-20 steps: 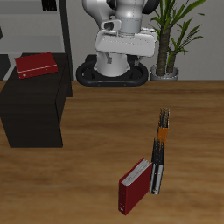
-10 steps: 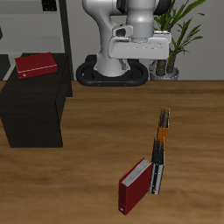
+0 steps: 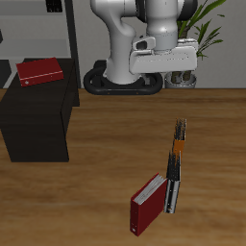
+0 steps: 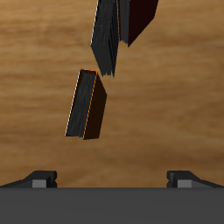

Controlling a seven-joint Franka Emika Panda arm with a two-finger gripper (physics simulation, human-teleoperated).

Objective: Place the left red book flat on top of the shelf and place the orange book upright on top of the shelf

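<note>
The gripper [image 4: 112,178] is open and empty. Below the fingers [image 4: 41,178] the orange book [image 4: 87,105] stands on the floor; thin, stiff, probably light, best gripped across its covers.

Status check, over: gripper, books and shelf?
Gripper open, empty, above the floor books. One red book flat on shelf. Orange book upright among dark books, ungrasped.

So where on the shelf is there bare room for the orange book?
The shelf top is bare toward its front edge; the red book lies flat at its back. The crowded spot is the orange book, in the row of standing books.
</note>
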